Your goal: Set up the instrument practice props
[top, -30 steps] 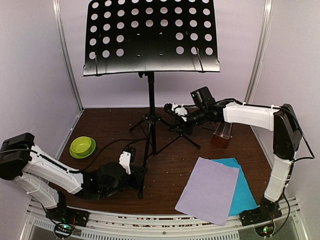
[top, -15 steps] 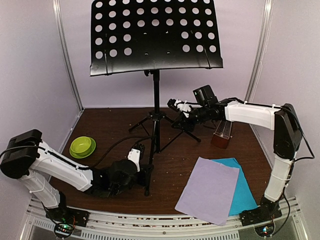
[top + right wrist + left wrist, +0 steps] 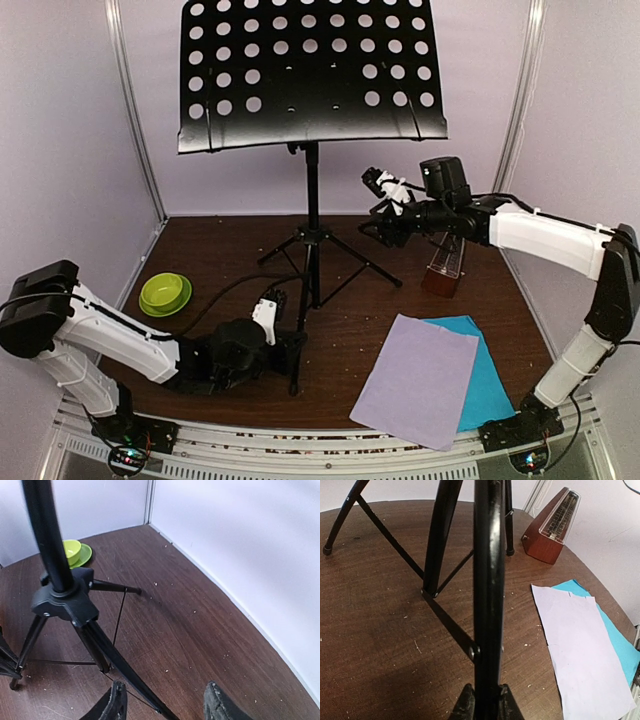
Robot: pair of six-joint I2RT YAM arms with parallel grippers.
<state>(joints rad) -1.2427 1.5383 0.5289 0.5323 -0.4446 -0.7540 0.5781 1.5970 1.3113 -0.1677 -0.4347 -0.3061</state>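
Stand [image 3: 312, 200] upright, centre of the top view, on the brown table [image 3: 220, 250]. Perforated desk [image 3: 310, 75] fills the upper centre, tilted. Three legs spread from the hub; the near leg runs down toward the lower centre.

Left gripper [image 3: 287, 348] is held low above the table, lower centre-left, clamped on that near leg. In the left wrist view the black leg [image 3: 487, 580] runs straight up the frame from between the fingers [image 3: 466, 705], which press on both its sides at the bottom edge.

Right gripper [image 3: 380, 210] is off the table, just right of the pole, centre-right of the top view. Its jaws stand apart. In the right wrist view both fingers [image 3: 117, 705] show at the bottom edge with a stand leg passing between them. Whether they touch it, I cannot tell. Hub [image 3: 65, 600] at left of that frame.

Metronome [image 3: 445, 268] upright, right of centre, near the back right of the table, apart from the stand's feet. Upper right in the left wrist view [image 3: 552, 527].

Lilac sheet [image 3: 415, 380] lies flat, lower right, overlapping the cyan sheet [image 3: 492, 385], whose right part shows beyond it.

Green bowl [image 3: 165, 292] at left of the table, well apart from the stand.
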